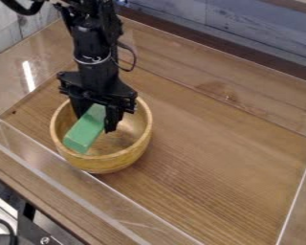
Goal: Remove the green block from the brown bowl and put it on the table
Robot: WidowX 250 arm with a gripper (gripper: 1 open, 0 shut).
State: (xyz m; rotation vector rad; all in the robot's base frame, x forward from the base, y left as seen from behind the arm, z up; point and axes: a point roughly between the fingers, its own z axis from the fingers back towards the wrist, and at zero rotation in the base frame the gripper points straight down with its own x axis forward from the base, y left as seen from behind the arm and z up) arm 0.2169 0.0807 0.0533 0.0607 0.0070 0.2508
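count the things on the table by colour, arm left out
green: 1, the block
light brown: 1, the bowl
total: 2

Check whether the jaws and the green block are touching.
Touching: the camera view shows the jaws closed on the upper end of the green block.
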